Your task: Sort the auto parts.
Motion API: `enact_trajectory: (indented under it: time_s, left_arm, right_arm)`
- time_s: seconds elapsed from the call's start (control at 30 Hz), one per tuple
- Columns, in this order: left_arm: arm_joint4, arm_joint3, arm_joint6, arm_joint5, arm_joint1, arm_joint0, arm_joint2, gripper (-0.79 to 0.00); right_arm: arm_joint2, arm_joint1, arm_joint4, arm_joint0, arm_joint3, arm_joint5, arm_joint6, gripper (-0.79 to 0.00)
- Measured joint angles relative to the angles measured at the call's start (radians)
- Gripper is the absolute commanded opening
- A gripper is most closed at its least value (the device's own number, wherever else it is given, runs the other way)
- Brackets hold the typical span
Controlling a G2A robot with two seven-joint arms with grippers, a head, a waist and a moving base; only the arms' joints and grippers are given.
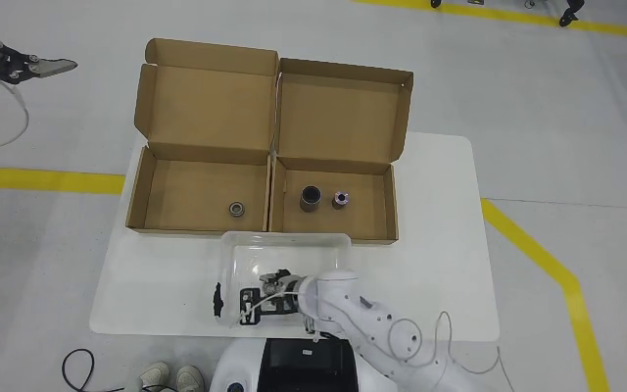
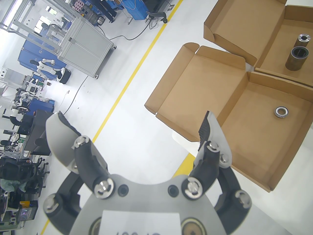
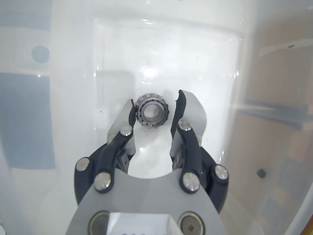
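Here, bearing [image 3: 152, 110] between parted fingers [image 3: 193, 110], right tool [image 3: 156, 98]

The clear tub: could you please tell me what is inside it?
A bearing lies on its floor inside the open right gripper; the arm covers part of the tub, so other parts may be hidden.

the tub [image 3: 195, 57] is clear plastic, glossy and smooth, with bright glints on its floor. the bearing [image 3: 152, 110] in it is bare metal, shiny, its outer band ribbed with rollers. the right gripper [image 3: 156, 99] has rough black rubber pads [image 3: 177, 110] on smooth pale-grey fingers [image 3: 195, 110], with polished metal screws [image 3: 187, 125]. the boxes [image 1: 201, 191] are matt brown cardboard. the sleeve [image 1: 311, 197] is dull dark metal. the table [image 1: 441, 245] is smooth matt white.
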Motion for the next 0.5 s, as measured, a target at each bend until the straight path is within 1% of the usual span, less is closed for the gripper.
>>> enact_trajectory:
  time_s: [0.03, 0.2, 0.5]
  left_arm:
    - [0.0, 0.0, 0.0, 0.0, 0.0, 0.0, 0.0, 0.0]
    - [0.0, 0.0, 0.0, 0.0, 0.0, 0.0, 0.0, 0.0]
    - [0.0, 0.0, 0.0, 0.0, 0.0, 0.0, 0.0, 0.0]
  right_arm:
    - [0.001, 0.001, -0.009, -0.004, -0.007, 0.011, -0.008, -0.785]
    - [0.035, 0.017, -0.032, -0.041, -0.051, 0.069, -0.055, -0.785]
    - [0.126, 0.046, 0.009, -0.094, -0.104, 0.08, -0.178, -0.785]
